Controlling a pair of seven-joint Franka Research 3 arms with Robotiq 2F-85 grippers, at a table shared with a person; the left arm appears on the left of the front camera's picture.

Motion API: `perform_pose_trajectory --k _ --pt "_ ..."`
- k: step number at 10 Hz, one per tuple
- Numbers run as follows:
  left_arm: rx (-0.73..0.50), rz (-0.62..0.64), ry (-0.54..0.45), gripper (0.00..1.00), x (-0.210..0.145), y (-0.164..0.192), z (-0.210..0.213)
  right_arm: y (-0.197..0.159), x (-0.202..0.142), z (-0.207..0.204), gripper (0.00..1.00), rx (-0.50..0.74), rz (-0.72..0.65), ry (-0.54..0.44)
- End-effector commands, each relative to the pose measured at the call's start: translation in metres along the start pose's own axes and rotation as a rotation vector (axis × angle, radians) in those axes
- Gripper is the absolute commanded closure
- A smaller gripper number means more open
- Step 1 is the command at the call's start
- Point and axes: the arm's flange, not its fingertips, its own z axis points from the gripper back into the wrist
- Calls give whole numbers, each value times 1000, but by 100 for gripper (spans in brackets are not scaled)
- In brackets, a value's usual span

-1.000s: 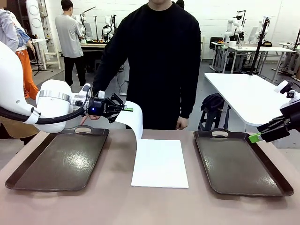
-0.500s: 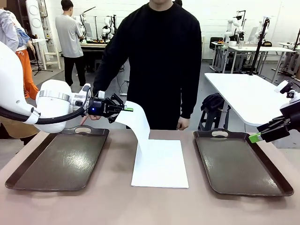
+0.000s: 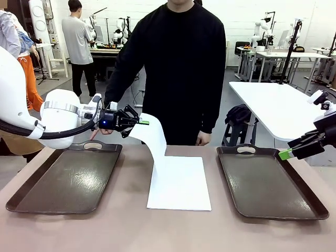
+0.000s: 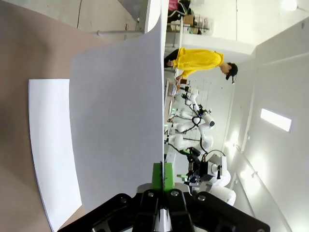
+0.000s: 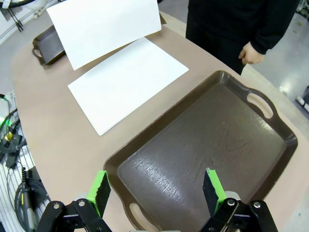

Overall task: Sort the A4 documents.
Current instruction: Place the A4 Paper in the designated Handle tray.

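White sheet (image 3: 153, 137) hangs from the left end effector (image 3: 143, 122), whose green pads are clamped together on its top edge, above the far right corner of the left tray (image 3: 63, 181). From that grip the sheet curves down, its lower end meeting the far left corner of the stack (image 3: 181, 184). The stack lies flat mid-desk, between the two brown trays. Off at the right tray (image 3: 262, 184), the right end effector (image 3: 286, 154) hovers above the outer rim with its fingers spread wide apart. A person (image 3: 173, 63) in black stands at the far side of the desk (image 3: 126, 231), one hand (image 3: 202, 138) near its edge.
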Motion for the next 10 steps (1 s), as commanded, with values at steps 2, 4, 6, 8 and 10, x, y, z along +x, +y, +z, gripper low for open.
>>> perform_pose_trajectory --k 2,4,6,8,10 --pt "119 -169 64 99 -26 -1 44 -3 1 -3 0 20 13 -21" --pt "266 -245 -29 99 -35 14 84 -3 1 -3 0 20 13 -21" --pt "337 -285 -102 99 -31 34 102 -3 1 -3 0 20 13 -21" --pt "362 -279 -78 99 -26 49 123 -3 1 -3 0 20 13 -21" --pt "385 -269 -57 99 -16 55 152 -3 1 -3 0 20 13 -21"
